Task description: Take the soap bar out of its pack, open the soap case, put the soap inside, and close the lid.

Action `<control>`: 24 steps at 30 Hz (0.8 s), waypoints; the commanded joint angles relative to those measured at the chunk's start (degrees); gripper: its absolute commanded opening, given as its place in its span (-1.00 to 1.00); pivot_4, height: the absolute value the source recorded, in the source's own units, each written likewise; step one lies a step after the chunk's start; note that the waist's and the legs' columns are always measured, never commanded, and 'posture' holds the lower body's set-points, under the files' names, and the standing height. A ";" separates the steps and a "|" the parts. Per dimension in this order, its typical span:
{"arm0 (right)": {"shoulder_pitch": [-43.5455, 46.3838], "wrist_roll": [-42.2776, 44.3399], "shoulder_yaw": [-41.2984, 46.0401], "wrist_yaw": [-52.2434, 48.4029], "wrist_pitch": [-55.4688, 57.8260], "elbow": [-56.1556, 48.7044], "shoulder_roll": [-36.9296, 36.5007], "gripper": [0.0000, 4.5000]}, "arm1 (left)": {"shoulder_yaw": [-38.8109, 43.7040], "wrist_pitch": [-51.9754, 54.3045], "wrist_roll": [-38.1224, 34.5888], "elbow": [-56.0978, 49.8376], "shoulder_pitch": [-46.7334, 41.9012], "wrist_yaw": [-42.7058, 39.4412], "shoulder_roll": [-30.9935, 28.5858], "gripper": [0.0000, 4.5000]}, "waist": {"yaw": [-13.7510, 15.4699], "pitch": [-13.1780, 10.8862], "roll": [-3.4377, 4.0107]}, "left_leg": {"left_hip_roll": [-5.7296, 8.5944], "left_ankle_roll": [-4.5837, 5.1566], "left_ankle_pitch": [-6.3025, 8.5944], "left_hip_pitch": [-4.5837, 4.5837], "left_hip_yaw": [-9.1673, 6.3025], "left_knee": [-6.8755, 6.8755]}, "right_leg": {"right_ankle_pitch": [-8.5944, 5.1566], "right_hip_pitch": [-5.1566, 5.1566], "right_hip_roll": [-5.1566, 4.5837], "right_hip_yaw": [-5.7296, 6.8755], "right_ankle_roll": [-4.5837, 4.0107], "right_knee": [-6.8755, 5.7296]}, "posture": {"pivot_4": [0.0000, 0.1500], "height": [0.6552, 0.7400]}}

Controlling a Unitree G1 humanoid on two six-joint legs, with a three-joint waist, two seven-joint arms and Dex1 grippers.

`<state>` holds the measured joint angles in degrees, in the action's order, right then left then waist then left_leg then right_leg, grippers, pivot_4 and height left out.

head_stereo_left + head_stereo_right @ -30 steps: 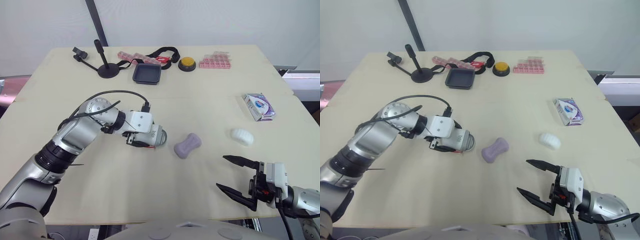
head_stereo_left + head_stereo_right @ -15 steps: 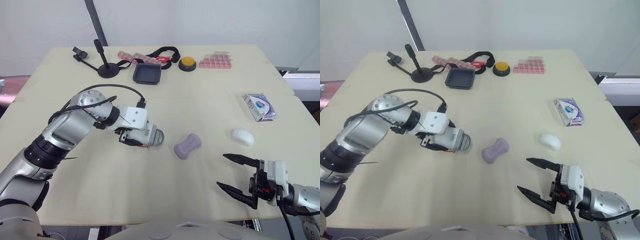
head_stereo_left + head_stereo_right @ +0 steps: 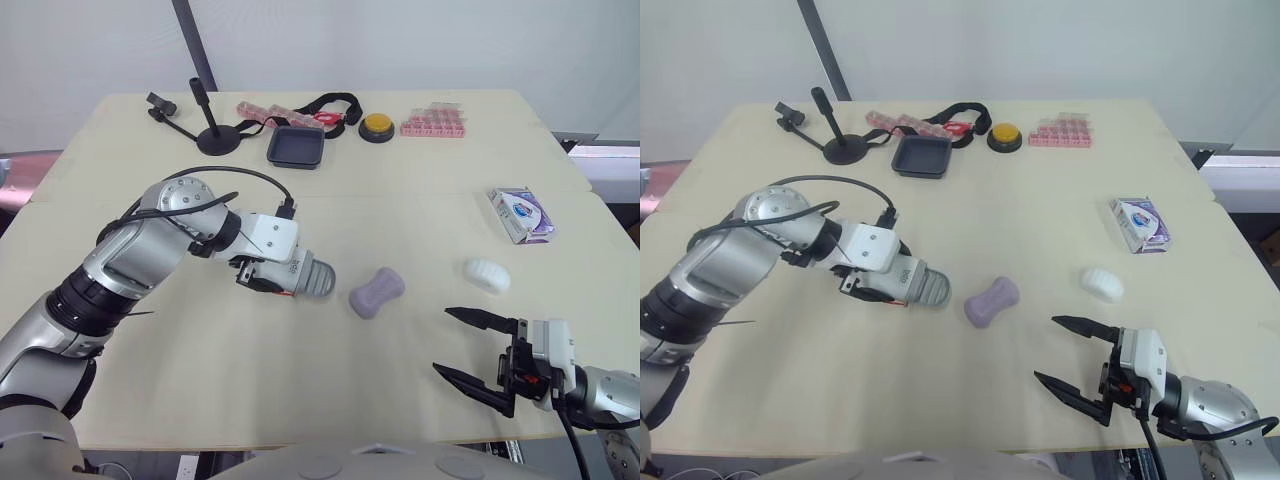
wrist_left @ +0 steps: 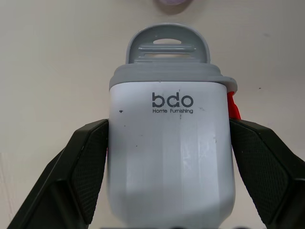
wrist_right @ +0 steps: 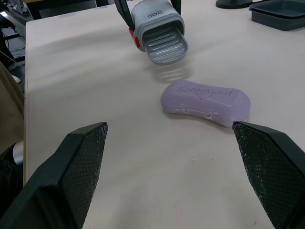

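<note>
Soap bar [image 3: 377, 293] on beige table [image 3: 420, 190], white wall [image 3: 400, 40]

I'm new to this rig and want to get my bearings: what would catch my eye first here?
The left claw is shut on a white soap case, its grey tray pointing out, near the middle of the table. Just beyond the tray lies a bare purple soap bar, apart from it. The right claw hangs open by the near edge, on the robot's right.
</note>
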<state>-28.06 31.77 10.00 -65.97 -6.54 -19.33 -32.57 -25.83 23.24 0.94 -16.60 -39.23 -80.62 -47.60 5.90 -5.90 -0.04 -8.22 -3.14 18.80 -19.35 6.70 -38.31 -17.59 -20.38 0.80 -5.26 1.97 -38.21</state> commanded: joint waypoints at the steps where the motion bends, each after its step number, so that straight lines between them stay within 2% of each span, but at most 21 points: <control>1: -0.34 0.21 0.56 -0.02 -0.42 -0.69 -0.41 0.99 | 0.08 -0.26 0.84 -1.13 -1.52 0.31 0.26 0.55 | 0.11 0.00 0.00 | 0.00 0.00 0.00 0.01 0.00 0.00 | 0.00 0.00 0.00 0.01 0.00 0.00 | 1.00 1.00; 10: -0.88 0.21 0.86 -0.35 -0.73 -0.47 -0.57 0.99 | 0.62 2.69 -0.53 -0.84 -1.55 -1.90 -0.98 0.55 | 0.16 -0.03 0.00 | 0.00 0.00 0.00 0.02 0.01 0.04 | 0.00 0.00 0.00 -0.01 0.00 0.02 | 1.00 1.00; 16: -0.65 0.11 0.77 -0.41 -0.73 -0.30 -0.65 0.99 | 1.69 -0.84 -1.05 1.96 1.25 -3.69 -4.53 0.55 | 0.08 -0.04 0.01 | 0.00 -0.01 0.00 0.07 0.03 0.11 | 0.00 0.00 0.00 -0.01 0.00 0.05 | 1.00 1.00; 22: 0.05 0.10 0.93 -1.05 -1.08 0.90 -0.82 0.99 | 4.58 -4.97 -4.29 6.28 4.19 -2.11 -3.08 0.55 | 0.19 -0.06 0.00 | 0.03 -0.01 -0.01 0.30 0.02 0.14 | 0.00 -0.02 -0.06 0.12 0.00 0.04 | 1.00 1.00; 24: 0.34 0.11 1.06 -1.34 -1.24 1.43 -0.87 0.99 | 5.41 -6.01 -5.11 7.78 4.87 -0.78 -1.66 0.55 | 0.22 -0.06 0.00 | 0.08 -0.01 -0.01 0.12 0.03 0.16 | 0.00 -0.02 -0.09 0.08 0.00 0.05 | 1.00 1.00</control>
<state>-27.72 31.66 9.98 -66.66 -6.65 -18.11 -32.77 -22.96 18.77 -2.75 -9.59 -34.70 -82.42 -49.87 6.12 -5.96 -0.03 -8.11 -3.15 18.79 -19.27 6.74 -38.13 -17.59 -20.40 0.68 -5.19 1.97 -38.16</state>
